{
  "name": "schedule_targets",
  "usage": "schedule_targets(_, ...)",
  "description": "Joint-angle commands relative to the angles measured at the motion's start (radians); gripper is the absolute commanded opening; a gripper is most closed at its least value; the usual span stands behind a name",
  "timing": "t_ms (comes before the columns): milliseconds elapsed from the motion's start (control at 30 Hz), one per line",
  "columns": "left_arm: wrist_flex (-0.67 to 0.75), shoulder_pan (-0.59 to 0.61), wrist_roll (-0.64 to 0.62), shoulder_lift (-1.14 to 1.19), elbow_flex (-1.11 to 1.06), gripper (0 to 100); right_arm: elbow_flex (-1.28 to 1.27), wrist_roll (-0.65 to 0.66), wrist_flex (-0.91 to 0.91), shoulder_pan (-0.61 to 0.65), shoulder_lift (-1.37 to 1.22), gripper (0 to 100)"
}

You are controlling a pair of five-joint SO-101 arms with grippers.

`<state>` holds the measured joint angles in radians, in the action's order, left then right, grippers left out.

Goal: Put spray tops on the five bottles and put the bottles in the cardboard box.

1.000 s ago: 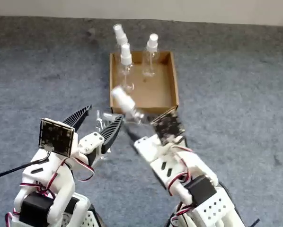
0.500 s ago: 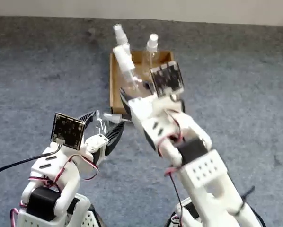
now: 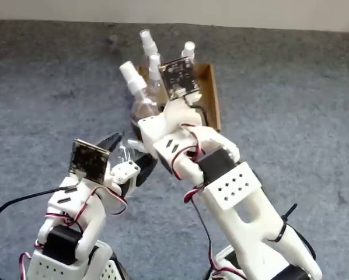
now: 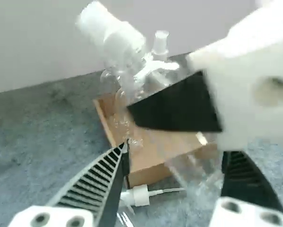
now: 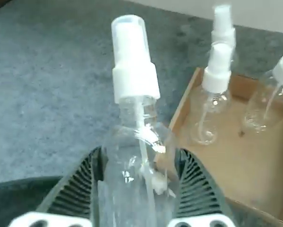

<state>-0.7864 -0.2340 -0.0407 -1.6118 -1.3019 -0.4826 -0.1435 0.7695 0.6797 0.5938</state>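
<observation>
While R claw (image 5: 140, 177) clamps 1 capped bottle (image 5: 136, 137), I count 3 more bottles (image 5: 210, 101) by box (image 5: 236, 161); L claw (image 4: 179, 158) splayed, empty.

Three bottles (image 5: 210, 101) stand at the cardboard box's (image 5: 236, 161) far end (one maybe just outside). Its nearer floor is bare. The right gripper (image 5: 140, 161) holds a bottle (image 5: 134, 94) over the left wall.

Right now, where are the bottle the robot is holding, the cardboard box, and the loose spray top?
Held bottle (image 5: 134, 175): right wrist view, on its clear body.
Cardboard box (image 5: 226, 163): right wrist view, on its bare floor.
Loose spray top (image 4: 140, 195): left wrist view, on its white head.
</observation>
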Motion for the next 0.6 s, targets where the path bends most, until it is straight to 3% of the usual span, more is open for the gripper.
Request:
schedule_targets(0, 0.023, 0.012, 0.040, 0.015, -0.002, 26, 0.076, -0.012, 0.028, 0.025, 0.081, 0.4)
schedule_targets(300, 0.092, 0.012, 0.054, 0.015, -0.058, 26, 0.073, 0.060, 0.185, 0.019, 0.277, 0.4)
schedule_targets(567, 0.089, 0.012, 0.054, 0.007, -0.059, 26, 0.065, 0.066, 0.186, -0.007, 0.325, 0.4)
